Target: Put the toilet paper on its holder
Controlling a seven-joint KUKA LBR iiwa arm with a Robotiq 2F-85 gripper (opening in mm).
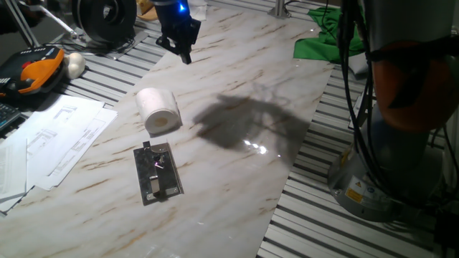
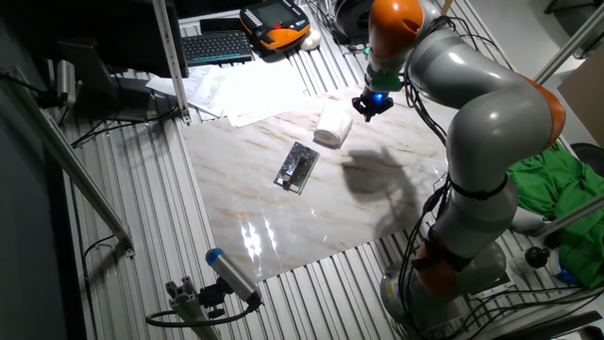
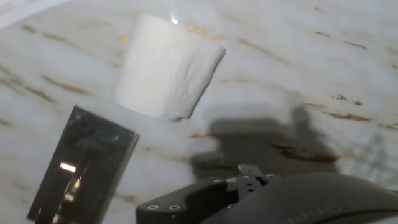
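The toilet paper [image 1: 158, 110] is a white roll lying on its side on the marble tabletop, its tan core facing the front. The holder [image 1: 158, 173], a shiny grey metal plate with a dark bar, lies flat just in front of the roll, apart from it. My gripper [image 1: 183, 53] hangs above the table behind the roll and holds nothing; its fingers are shut. In the other fixed view the gripper [image 2: 370, 108] is just right of the roll [image 2: 332, 125] and holder [image 2: 297, 168]. The hand view shows the roll [image 3: 168, 65] and holder [image 3: 81, 168].
White paper sheets [image 1: 50, 140] lie off the marble's left edge. A small white egg-shaped ball [image 1: 74, 64] and an orange-black pendant [image 1: 32, 72] are at the far left. A green cloth [image 1: 326, 39] lies at the back right, and the arm's base [image 1: 373, 179] stands at the right.
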